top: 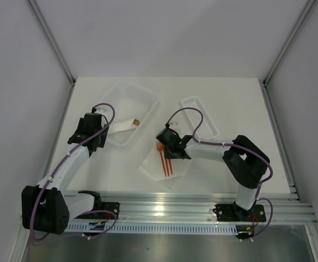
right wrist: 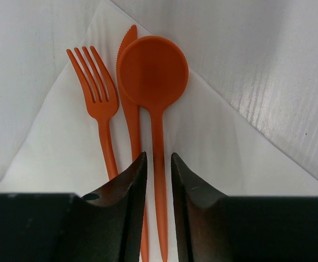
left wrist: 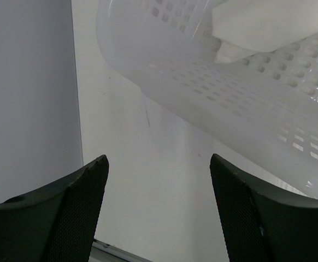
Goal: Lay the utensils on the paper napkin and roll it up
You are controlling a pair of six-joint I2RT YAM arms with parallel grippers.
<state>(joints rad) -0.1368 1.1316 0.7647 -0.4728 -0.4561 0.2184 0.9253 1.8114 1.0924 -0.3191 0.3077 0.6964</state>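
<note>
Right pincer point(right wrist: 158, 158) hangs low over the utensils point(top: 164, 161), its jaws parted only a narrow slit. The spoon point(right wrist: 152, 71) handle runs straight through that slit, looking slimmer than the gap. Cannot tell whether either pad grazes it. Left pincer point(left wrist: 158, 158) is spread wide and holds nothing, hovering over bare surface point(top: 230, 93) just beside the wall of the perforated basket point(left wrist: 230, 93). Count: three orange-red pieces, one fork point(right wrist: 96, 87), one knife point(right wrist: 127, 82) and one spoon. They lie side by side, heads the same way, on the single paper napkin point(right wrist: 60, 158). The spoon bowl overlaps the knife blade. The napkin lies flat on the surface between the two arms, one corner pointing past the utensil heads. Two clear containers sit farther back: the basket, with one white paper roll point(top: 127, 124) with a brown tip inside, and a small narrow tray point(top: 187, 101) right of it. From above, the right wrist covers the knife and spoon heads.
</note>
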